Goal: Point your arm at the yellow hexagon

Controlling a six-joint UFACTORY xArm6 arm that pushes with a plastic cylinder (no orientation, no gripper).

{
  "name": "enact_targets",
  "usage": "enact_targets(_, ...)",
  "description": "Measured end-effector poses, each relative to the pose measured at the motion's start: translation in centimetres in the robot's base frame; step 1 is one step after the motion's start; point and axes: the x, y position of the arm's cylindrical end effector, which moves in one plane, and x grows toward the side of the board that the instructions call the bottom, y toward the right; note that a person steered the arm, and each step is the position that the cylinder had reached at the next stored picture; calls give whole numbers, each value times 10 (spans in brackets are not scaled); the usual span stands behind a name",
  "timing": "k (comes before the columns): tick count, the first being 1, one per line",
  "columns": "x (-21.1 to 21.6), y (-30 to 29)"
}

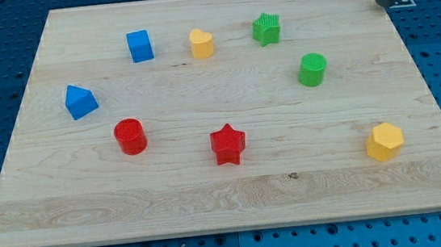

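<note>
I am carrying no jaws, only a rod; my tip is hovering at the upper right, off the bench. The yellow hexagon is sitting lower right, isolated, so approach looks unobstructed.

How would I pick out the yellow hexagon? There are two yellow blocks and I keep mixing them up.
Start at the wooden board's bottom right corner in the view. The yellow hexagon sits alone there, far from the other yellow block near the top. It has flat six-sided faces; my tip is at top right.
</note>
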Motion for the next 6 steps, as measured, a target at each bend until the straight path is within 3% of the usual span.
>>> enact_targets(2, 62, 6)
enact_targets(4, 74, 6)
enact_targets(6, 157, -13)
